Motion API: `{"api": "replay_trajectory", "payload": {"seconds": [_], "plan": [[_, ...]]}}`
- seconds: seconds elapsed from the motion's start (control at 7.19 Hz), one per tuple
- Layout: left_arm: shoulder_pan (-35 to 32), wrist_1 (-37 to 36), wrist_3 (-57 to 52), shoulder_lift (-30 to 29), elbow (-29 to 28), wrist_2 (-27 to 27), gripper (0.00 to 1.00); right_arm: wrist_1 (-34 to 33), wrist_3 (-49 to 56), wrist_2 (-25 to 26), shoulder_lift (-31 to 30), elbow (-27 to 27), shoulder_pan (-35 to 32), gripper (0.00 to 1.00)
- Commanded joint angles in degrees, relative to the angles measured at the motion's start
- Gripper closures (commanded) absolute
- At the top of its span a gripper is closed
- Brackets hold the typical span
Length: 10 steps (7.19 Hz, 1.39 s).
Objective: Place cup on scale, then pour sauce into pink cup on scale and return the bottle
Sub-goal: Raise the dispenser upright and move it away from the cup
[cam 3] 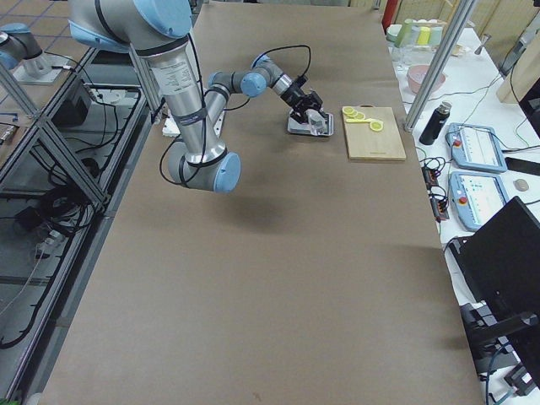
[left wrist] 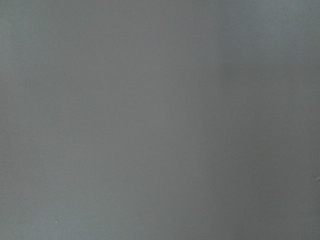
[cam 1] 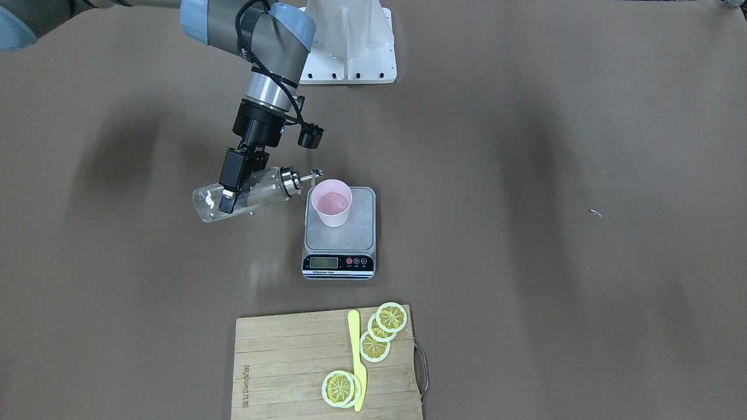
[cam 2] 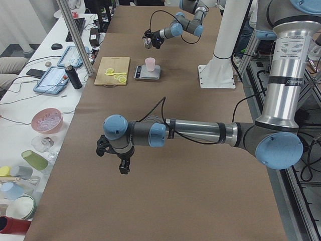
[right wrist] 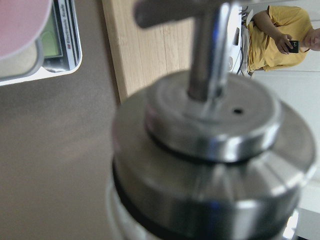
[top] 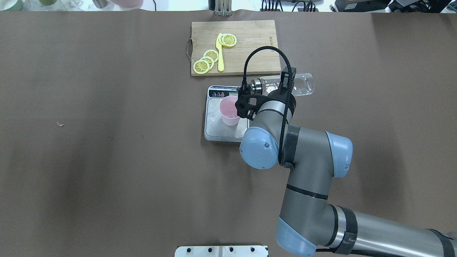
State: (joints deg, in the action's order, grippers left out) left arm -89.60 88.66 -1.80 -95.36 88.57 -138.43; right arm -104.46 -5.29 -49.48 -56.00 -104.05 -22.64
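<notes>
The pink cup (cam 1: 331, 204) stands upright on the silver scale (cam 1: 339, 248), toward its back. My right gripper (cam 1: 233, 195) is shut on the clear glass bottle (cam 1: 257, 195) and holds it tipped almost level above the table. The metal spout (cam 1: 315, 173) points at the cup's rim on the robot's right. In the overhead view the bottle (top: 301, 85) lies beyond my wrist, right of the cup (top: 229, 110). The right wrist view is filled by the blurred metal cap (right wrist: 210, 150). My left gripper (cam 2: 123, 165) hangs over bare table far from the scale; I cannot tell if it is open.
A wooden cutting board (cam 1: 280, 367) with lemon slices (cam 1: 382, 332) and a yellow knife (cam 1: 356, 356) lies just beyond the scale, on the operators' side. The left wrist view shows only brown table cover (left wrist: 160, 120). Bowls, cups and tablets sit on a side bench (cam 2: 45, 120).
</notes>
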Motion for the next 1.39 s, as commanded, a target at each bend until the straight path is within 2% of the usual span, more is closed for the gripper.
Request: {"api": "replay_trajectory", "payload": {"seconds": [0.0,0.28,0.42,0.83,0.97,1.11,1.25], "plan": [[-0.1,-1.9,0.0,-0.3,1.6,0.0,0.01,6.0,-7.5,-3.8,-1.1,-1.6,-0.3,0.94],[-0.3,-4.9,0.0,-0.4,4.8,-0.1,0.01,12.2,-9.2,-8.3,-7.5,-8.8,-1.6,0.94],[-0.4,-5.2,0.0,-0.3,5.6,-0.2,0.01,15.2,-13.3,-8.4,-9.3,-10.4,-1.6,0.94],[-1.1,-6.1,0.0,-0.4,7.3,-0.5,0.01,33.0,-28.0,-13.2,-15.2,-10.3,-2.3,0.95],[-1.2,-6.1,-0.1,-0.4,7.8,-0.5,0.01,37.8,-30.4,-15.8,-18.4,-10.3,-3.4,0.95],[-1.2,-6.6,-0.1,-0.2,9.0,-0.5,0.01,45.3,-33.1,-16.8,-23.0,-9.8,-4.3,0.95],[-1.2,-6.8,-0.1,-0.1,9.7,-0.6,0.01,49.4,-33.1,-19.1,-25.4,-8.2,-6.2,0.95]]}}
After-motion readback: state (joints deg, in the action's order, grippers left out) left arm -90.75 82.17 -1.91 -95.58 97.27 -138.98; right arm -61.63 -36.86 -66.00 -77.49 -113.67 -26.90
